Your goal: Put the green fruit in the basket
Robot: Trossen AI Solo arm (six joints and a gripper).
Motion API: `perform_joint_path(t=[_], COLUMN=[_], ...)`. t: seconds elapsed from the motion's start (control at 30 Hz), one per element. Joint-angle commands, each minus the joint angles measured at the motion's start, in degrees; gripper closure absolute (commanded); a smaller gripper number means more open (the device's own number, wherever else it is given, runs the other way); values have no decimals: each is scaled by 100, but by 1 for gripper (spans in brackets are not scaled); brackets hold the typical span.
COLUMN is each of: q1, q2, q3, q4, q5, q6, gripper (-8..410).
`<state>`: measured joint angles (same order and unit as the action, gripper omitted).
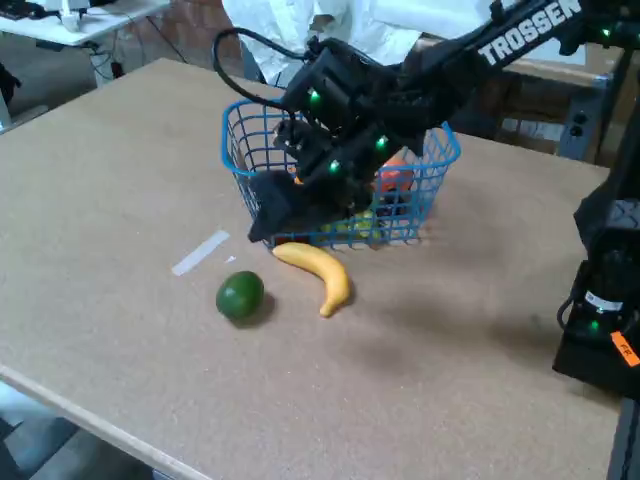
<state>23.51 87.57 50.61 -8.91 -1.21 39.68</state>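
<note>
From my fixed view I start at the left: a short strip of pale tape (200,252) lies flat on the tan particle-board table (110,180). Next comes the small round dark green fruit (240,296), glossy, sitting on the table by itself, touching nothing. At about three o'clock from it, just beside but apart, lies the curved yellow banana (318,272). The black pincer (285,212) of my arm hangs at roughly one o'clock from the green fruit, near it but clearly apart, with its dark fingers low in front of the blue wire-mesh rectangular basket (440,150). I cannot tell whether the pincer is released or clenched; the fingers blur into one dark mass. The basket stands behind the banana, at about twelve o'clock from it, and holds something orange (397,178) and something yellow-green (362,224) behind the mesh.
</note>
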Motion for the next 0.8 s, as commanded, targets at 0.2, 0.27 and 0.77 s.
perform_joint_path(t=[0.2,0.27,0.77], q1=[273,273,254], q2=[94,243,1722], q3=[4,4,4], q4=[52,66,1451], q5=[686,737,994], q6=[1875,2293,3989], gripper=[10,10,10])
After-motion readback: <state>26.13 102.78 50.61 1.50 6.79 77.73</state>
